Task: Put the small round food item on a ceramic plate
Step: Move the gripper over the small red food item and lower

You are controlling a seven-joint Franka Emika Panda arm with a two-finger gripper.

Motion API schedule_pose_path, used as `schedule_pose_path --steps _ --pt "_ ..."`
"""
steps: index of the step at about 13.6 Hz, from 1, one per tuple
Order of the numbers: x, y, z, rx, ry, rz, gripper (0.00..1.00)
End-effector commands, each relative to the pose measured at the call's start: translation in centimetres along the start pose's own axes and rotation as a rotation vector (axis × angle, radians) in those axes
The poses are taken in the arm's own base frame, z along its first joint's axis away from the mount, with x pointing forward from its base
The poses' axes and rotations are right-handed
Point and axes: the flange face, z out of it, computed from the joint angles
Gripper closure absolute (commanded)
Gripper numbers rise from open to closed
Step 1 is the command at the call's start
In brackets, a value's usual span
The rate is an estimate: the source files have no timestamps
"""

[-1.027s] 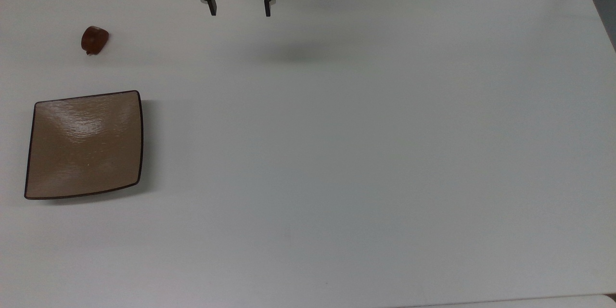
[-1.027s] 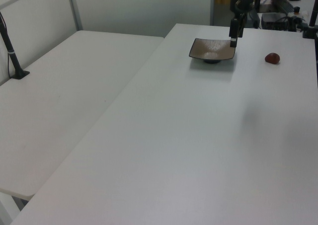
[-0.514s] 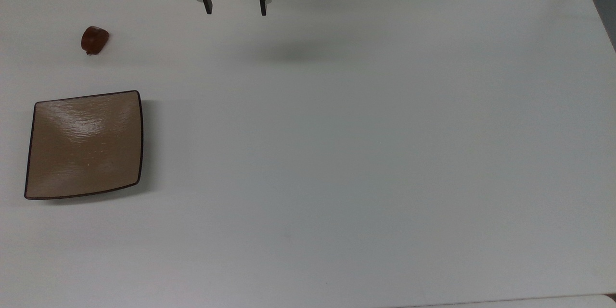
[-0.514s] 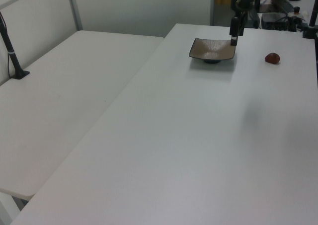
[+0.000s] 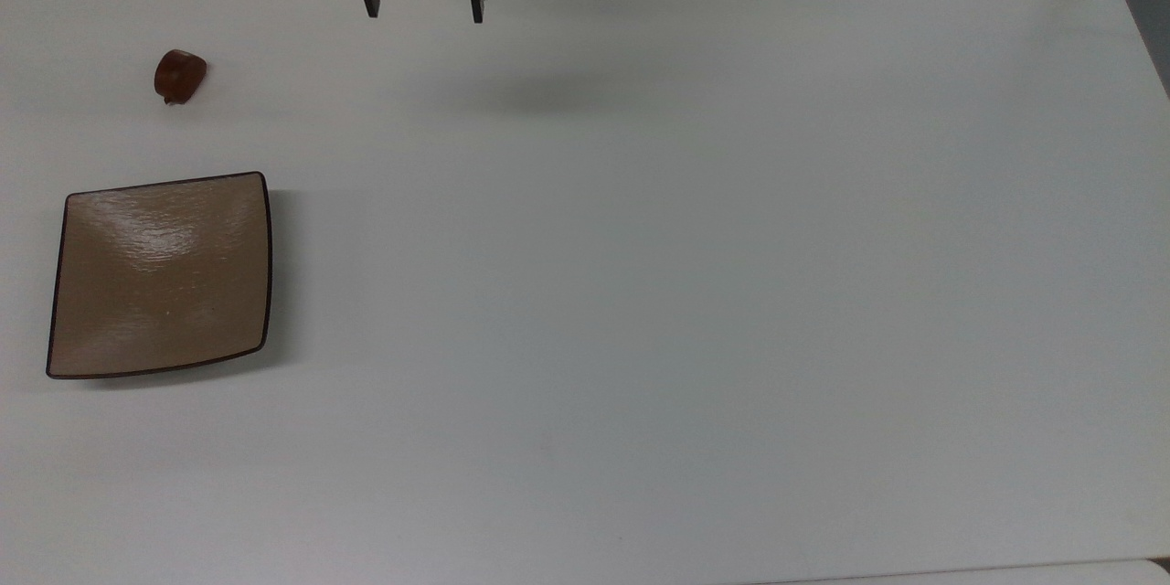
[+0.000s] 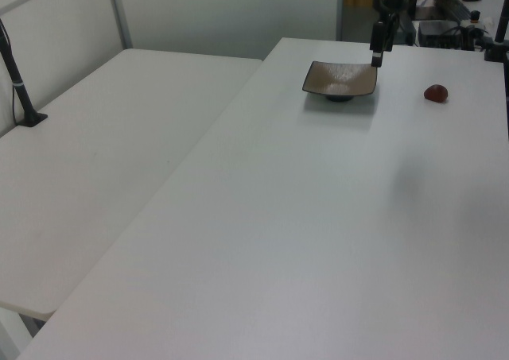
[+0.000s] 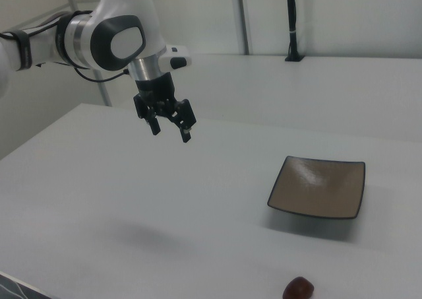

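White table (image 5: 640,292) — plate (image 5: 160,274), food lump (image 5: 179,76)

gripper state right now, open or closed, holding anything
Gripper: open, holding nothing, hanging above the table, apart from the small round food item and the ceramic plate.

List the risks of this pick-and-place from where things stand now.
1. The food item is a small, glossy, rounded lump lying loose on the table; the open gripper, high above the table and well away from it, may squeeze it out or roll it when closing.
2. The plate is shallow and curved with a low rim; dropped from height, the item might roll off.
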Motion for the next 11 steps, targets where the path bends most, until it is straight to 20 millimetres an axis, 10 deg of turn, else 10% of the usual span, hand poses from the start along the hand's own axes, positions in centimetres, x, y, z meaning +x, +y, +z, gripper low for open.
schedule_pose_path --steps 1,11 --pt "-0.7 1.8 -1.2 -0.044 0.020 -0.040 0.00" --pt "-3.0 14.5 2.1 -0.147 -0.073 -0.187 0.00"
